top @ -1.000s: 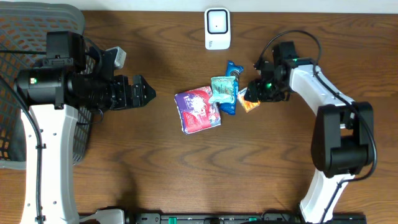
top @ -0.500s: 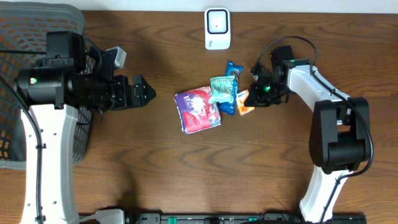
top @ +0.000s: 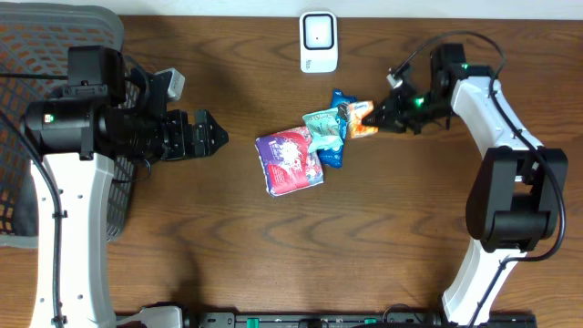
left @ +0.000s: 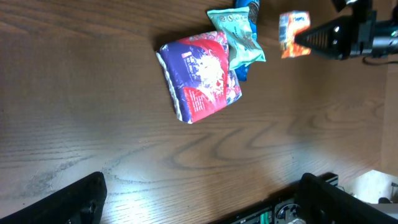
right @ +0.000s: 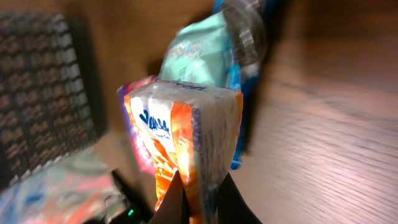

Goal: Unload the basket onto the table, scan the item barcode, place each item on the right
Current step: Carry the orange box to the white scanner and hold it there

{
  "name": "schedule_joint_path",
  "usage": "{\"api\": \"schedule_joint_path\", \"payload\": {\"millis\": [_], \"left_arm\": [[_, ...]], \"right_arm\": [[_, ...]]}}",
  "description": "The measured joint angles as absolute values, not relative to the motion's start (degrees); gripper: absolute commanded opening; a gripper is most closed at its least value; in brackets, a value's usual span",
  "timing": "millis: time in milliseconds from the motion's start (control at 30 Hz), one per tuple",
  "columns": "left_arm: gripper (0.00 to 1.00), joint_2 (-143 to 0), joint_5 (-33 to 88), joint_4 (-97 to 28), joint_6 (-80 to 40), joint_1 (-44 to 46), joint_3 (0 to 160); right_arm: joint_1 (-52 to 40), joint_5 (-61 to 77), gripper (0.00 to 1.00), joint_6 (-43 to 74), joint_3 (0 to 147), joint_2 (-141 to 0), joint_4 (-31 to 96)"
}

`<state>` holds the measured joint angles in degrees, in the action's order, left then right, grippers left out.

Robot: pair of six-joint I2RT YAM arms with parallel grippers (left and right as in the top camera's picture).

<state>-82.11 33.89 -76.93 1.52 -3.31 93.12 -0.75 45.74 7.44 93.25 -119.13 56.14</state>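
My right gripper [top: 377,118] is shut on a small orange-and-white packet [top: 362,119] and holds it off the table, just right of the pile. In the right wrist view the packet [right: 186,130] stands upright, pinched at its lower edge between the dark fingertips [right: 177,202]. The left wrist view shows the same packet [left: 293,34] hanging at the top right. A white scanner [top: 318,41] lies at the back centre, apart from the packet. My left gripper [top: 211,137] is open over bare wood at the left, with nothing between its fingers [left: 81,199].
A purple-red pouch [top: 290,160], a teal pouch [top: 322,129] and a blue wrapper [top: 340,98] lie together mid-table. A dark mesh basket [top: 36,73] fills the left edge behind the left arm.
The right gripper shut on the orange packet and carried it up and back from the pile's right side. The teal pouch shifted slightly. The left arm stayed still.
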Motion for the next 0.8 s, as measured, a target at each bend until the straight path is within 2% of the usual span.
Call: {"api": "schedule_joint_path", "payload": {"millis": [233,367,500,633,800], "left_arm": [[0.98,-82.1,33.9,-76.9,1.5,-3.3,93.1],[0.98,-82.1,33.9,-76.9,1.5,-3.3,93.1],[0.98,-82.1,33.9,-76.9,1.5,-3.3,93.1],[0.98,-82.1,33.9,-76.9,1.5,-3.3,93.1],[0.98,-82.1,33.9,-76.9,1.5,-3.3,93.1]], "right_arm": [[-7.2,21.8,0.01,13.4,106.1,-119.1,50.0],[-15.1,1.8,0.01,13.9,109.4,-119.1,37.9],[-22.7,-16.1,0.01,8.6,109.7,-119.7,24.8],[-26.9,-27.0,0.01,2.3,110.4,-123.2,14.8],[-27.6,-32.4,0.01,0.8,110.5,-130.6,12.0]]}}
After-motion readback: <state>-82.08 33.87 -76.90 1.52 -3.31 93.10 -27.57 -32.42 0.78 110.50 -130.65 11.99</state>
